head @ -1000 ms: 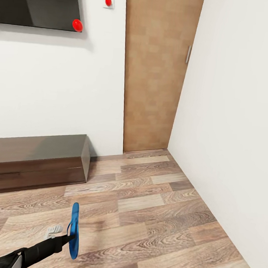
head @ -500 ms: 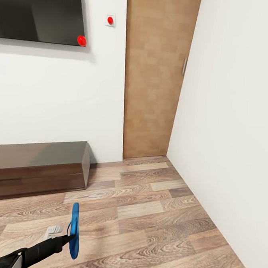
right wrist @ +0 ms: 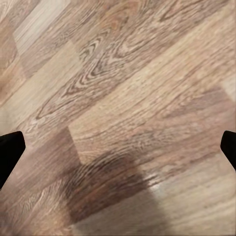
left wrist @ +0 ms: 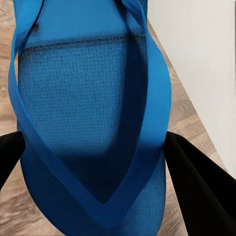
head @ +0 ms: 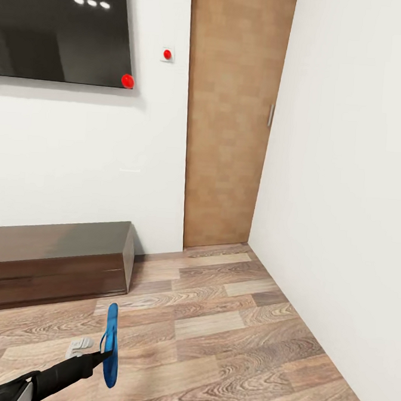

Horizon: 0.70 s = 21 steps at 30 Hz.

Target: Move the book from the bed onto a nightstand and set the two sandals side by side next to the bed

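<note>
My left gripper point(head: 103, 355) is shut on a bright blue sandal point(head: 111, 345), which it holds upright on its edge low over the wood floor. In the left wrist view the sandal point(left wrist: 88, 98) shows its sole and straps, with a black finger point(left wrist: 196, 191) on each side of it. My right gripper point(right wrist: 118, 147) is open over bare floor planks, with nothing between its fingers. The book, the bed and the nightstand are out of view.
A long dark TV bench point(head: 53, 256) stands against the white wall under a wall-mounted screen point(head: 63, 29). A plain brown door point(head: 230, 119) is shut in the corner, with a white wall point(head: 344, 204) on the right. A small pale grey object point(head: 79, 346) lies on the floor near the sandal.
The camera has tilted up, so the screen, door and bench sit lower in the picture. The left arm and the sandal keep their place in the view.
</note>
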Motion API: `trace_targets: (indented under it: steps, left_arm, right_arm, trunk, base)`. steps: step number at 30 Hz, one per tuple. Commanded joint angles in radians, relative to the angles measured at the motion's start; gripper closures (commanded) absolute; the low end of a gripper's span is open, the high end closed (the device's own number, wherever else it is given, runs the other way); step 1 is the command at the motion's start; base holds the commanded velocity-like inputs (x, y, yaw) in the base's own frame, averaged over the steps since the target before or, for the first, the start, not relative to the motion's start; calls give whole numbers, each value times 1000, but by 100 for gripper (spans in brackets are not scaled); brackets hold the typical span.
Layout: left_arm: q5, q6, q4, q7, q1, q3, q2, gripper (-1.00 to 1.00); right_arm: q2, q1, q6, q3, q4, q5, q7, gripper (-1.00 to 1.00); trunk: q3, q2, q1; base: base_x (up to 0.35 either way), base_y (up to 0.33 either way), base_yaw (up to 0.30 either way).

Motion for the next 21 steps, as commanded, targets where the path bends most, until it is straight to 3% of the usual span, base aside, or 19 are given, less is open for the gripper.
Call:
trace_targets:
  steps: [1,17,20,21]
  left_arm:
    - [6,10,0,-3,0,1,0,100]
    - [6,10,0,-1,0,0,-1,100]
    - [4,7,28,42,0,-2,-3,100]
    - [3,-9,46,134,0,-3,-12,100]
  right_arm:
    - [0,0,9,-2,0,-9,3,-100]
    - [2,0,9,-2,1,-9,-1,-100]
    - [7,0,-28,1,37,-8,-5,-100]
    - [5,0,-69,-3,125,-9,-8,-100]
  trunk:
    - [3,0,-1]
    - [65,4,-8]
    - [76,4,-9]
    - [80,5,-10]
  base:
    - [0,0,0]
    - [0,0,0]
    - [0,0,0]
    - [0,0,0]
